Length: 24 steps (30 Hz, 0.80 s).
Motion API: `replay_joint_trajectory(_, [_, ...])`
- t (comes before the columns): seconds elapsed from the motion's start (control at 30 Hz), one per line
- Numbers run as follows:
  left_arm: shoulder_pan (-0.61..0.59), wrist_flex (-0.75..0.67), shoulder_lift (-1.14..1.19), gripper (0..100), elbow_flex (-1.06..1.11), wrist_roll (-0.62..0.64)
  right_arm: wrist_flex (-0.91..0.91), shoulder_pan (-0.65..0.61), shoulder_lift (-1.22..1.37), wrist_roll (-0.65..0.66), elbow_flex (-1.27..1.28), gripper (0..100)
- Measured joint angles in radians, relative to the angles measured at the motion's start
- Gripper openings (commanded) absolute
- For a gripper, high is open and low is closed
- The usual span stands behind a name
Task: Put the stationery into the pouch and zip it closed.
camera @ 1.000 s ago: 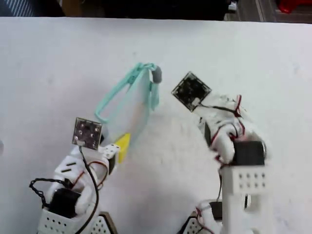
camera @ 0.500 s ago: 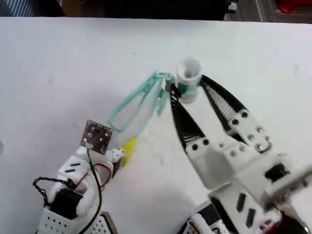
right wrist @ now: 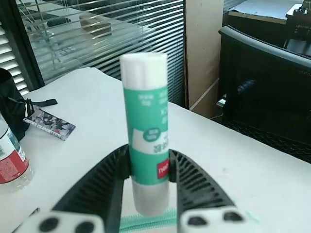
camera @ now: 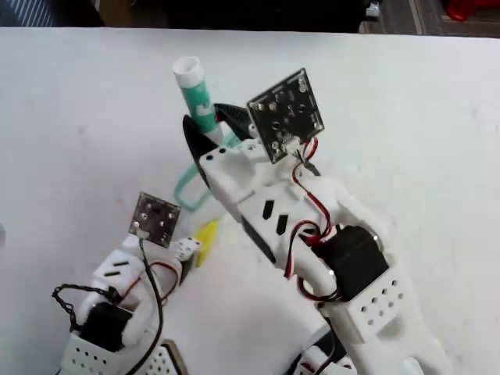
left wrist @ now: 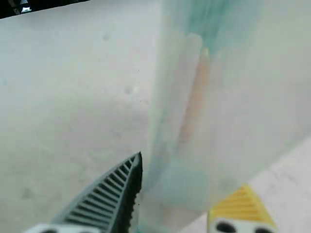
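Note:
My right gripper [camera: 208,127] is shut on a white and green glue stick [camera: 194,94] and holds it upright, above the far end of the pouch. In the right wrist view the glue stick [right wrist: 146,141] stands between the black fingers [right wrist: 109,179], with the teal zipper [right wrist: 146,221] just below it. The see-through teal pouch [camera: 186,186] lies mostly hidden under the right arm. My left gripper [camera: 200,234] is shut on the pouch's near end. An orange pencil-like item [left wrist: 194,104] shows inside the pouch [left wrist: 218,121], which sits between my grey finger [left wrist: 114,199] and my yellow finger [left wrist: 240,208].
The white table [camera: 406,101] stretches wide on all sides of the arms. A water bottle [right wrist: 9,162], a black bag [right wrist: 14,111] and a small card [right wrist: 48,124] lie on the table far off in the right wrist view.
My right arm has lifted the glue stick from the right of the pouch's far end and swung left over the pouch. The left arm shifted slightly right, then kept still.

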Motion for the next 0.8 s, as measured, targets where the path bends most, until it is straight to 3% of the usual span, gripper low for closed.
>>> replay_joint_trajectory(0.53, [0.0,0.0,0.0,22,0.0,0.0,0.114,-0.018,0.011,0.0,0.071,1.6])
replay_joint_trajectory(0.8, [0.0,0.0,0.0,22,0.0,0.0,-0.044,-0.025,0.003,0.0,0.21,1.6])
